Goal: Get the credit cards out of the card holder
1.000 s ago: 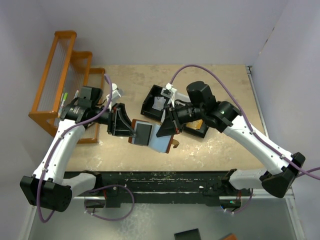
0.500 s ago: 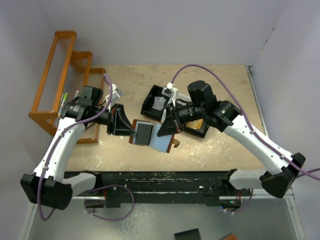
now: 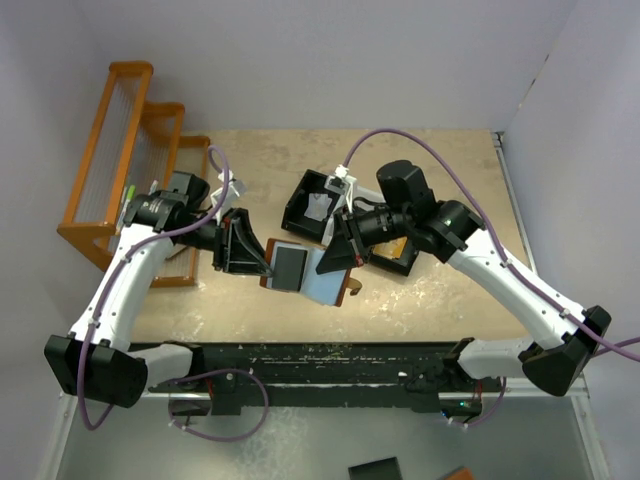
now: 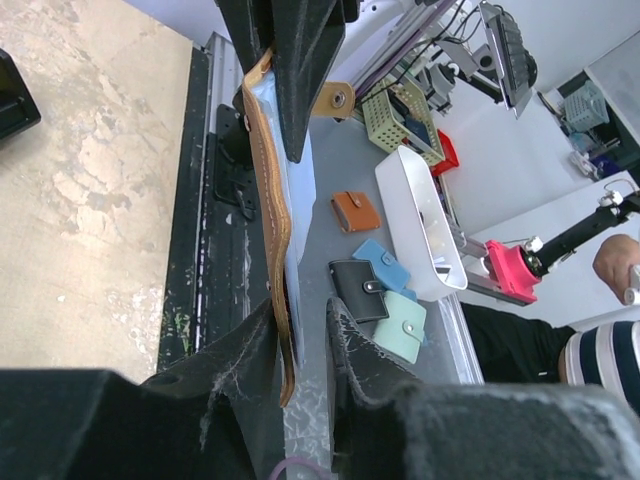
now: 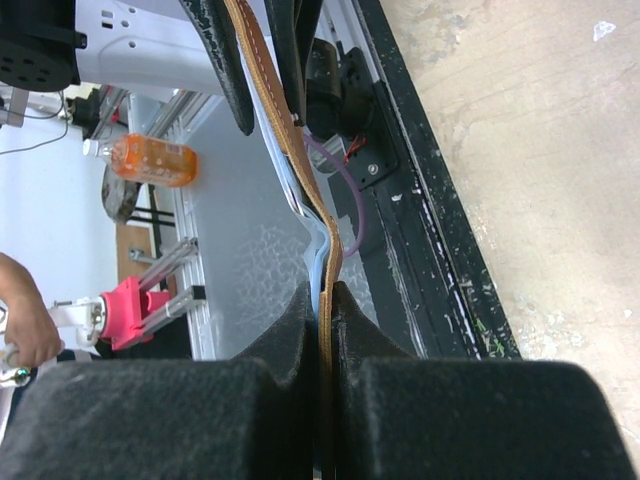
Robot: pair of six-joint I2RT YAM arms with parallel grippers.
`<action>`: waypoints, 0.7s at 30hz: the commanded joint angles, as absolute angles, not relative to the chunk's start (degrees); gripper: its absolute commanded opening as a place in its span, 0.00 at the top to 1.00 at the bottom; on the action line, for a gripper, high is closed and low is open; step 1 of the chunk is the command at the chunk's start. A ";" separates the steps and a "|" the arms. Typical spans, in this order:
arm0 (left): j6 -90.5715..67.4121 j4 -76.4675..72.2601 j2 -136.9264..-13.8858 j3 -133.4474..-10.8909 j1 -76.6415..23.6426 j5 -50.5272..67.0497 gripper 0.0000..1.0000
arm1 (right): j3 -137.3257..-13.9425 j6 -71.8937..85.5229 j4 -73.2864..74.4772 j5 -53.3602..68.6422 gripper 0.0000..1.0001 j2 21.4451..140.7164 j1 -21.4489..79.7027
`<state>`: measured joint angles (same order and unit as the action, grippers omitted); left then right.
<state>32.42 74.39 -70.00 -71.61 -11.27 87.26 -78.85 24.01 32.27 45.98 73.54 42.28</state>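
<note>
The right gripper [image 5: 322, 300] clamps the open card holder [image 3: 326, 284]; the left gripper [image 4: 303, 325], jaws slightly apart, straddles its opposite edge, dark card [image 3: 291, 266] inside.

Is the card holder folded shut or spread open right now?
Spread open: the card holder shows its pale blue lining and a dark card on its left half.

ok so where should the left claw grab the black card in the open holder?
Probably its outer long edge, at the left rim of the card holder, coming from the left. The black card lies flat on the open left panel. The left claw straddles that rim with jaws open, and the right claw pinches the opposite flap, bracing a leftward pull.
</note>
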 commanded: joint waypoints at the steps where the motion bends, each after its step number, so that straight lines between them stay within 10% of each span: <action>1: 37.62 77.60 -69.79 -75.02 -10.90 92.63 0.71 | -80.06 23.19 31.60 48.08 1.00 72.33 41.97; 21: 3.09 41.78 -56.85 -65.51 -10.88 85.05 1.00 | -78.45 23.95 29.36 49.15 0.99 71.73 41.83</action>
<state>11.25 51.62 -58.04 -66.08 -11.27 82.56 -78.81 24.01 31.27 47.72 73.52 42.26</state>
